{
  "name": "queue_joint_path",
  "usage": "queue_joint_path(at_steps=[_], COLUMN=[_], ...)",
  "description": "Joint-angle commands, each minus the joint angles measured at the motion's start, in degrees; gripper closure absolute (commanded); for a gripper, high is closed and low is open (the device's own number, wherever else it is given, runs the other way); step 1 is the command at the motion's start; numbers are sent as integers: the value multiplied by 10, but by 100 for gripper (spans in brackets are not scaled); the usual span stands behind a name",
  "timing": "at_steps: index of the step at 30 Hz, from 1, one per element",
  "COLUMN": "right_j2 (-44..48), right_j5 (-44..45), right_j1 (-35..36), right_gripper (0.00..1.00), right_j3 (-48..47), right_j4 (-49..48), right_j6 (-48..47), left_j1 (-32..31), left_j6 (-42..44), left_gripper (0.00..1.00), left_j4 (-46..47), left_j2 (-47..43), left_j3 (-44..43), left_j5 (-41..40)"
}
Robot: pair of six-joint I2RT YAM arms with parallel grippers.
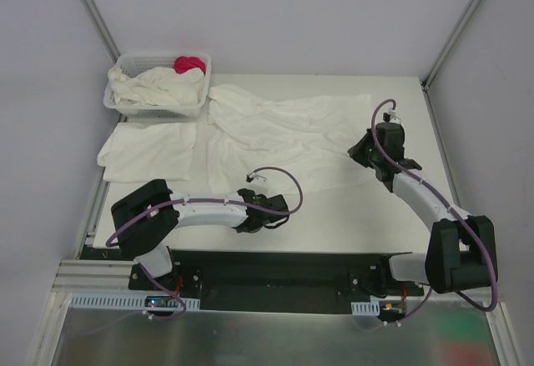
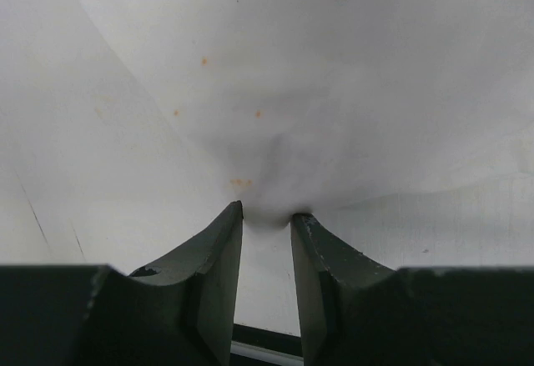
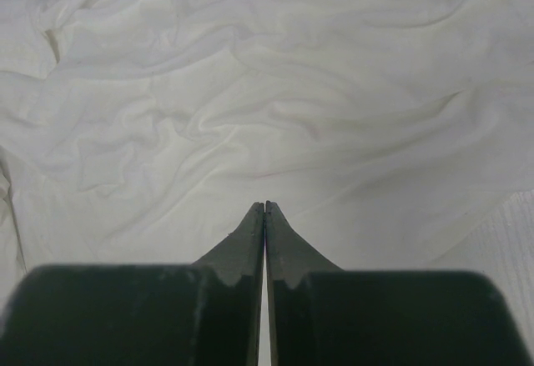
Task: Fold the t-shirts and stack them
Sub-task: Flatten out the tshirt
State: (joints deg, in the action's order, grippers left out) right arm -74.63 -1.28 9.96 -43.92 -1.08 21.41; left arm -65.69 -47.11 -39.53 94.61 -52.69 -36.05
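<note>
Evidently the job is at an early stage: at the lower centre of the overhead view the left claw [image 2: 267, 216], jaws part closed, pinches a pucker of the spread shirt [image 1: 292, 128] near its front hem, while the right claw [image 3: 264, 206], jaws pressed together with nothing seen between them, sits at its right edge. Farther left one folded shirt [image 1: 150, 151] lies flat, and in the upper left a basket [image 1: 154, 110] holds more crumpled shirts [image 1: 158, 89] and a red cloth [image 1: 190, 63].

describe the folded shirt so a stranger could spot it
Find the white lattice basket at the table's far left corner. Just on its near side lies the folded t-shirt. It is a flat, tidy rectangle, unlike the crumpled shirts in the basket and the wrinkled spread-out t-shirt to its right.
</note>
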Motion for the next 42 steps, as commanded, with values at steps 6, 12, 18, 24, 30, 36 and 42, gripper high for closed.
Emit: queue_joint_path(at_steps=[6,12,18,24,30,36,42], right_j2=[34,34,-21,-98,-131,-133,-142], right_j5=[9,29,50,54,63,51,58], right_j1=[-6,-6,-7,-12,-51,-96,-99], right_gripper=[97,97,98,83,76,69,63], right_j3=[14,14,2,-41,-73,-62,-47], right_j4=[-18,-18,-10,-7,6,8,2], right_j6=[0,-1,-7,-10,-26,-14,-2], left_j1=[-6,-6,-5,5,10,34,78], left_j6=[-32,-26,15,83,124,168,265], left_gripper=[95,100,100,100,100,100,100], left_j4=[-14,-14,-15,-15,-13,-13,-3], left_j2=[-4,1,-32,-47,-64,-81,-89], left_j3=[17,12,-29,-116,-175,-217,-323], left_j5=[-18,-24,-105,-157,-196,-225,-278])
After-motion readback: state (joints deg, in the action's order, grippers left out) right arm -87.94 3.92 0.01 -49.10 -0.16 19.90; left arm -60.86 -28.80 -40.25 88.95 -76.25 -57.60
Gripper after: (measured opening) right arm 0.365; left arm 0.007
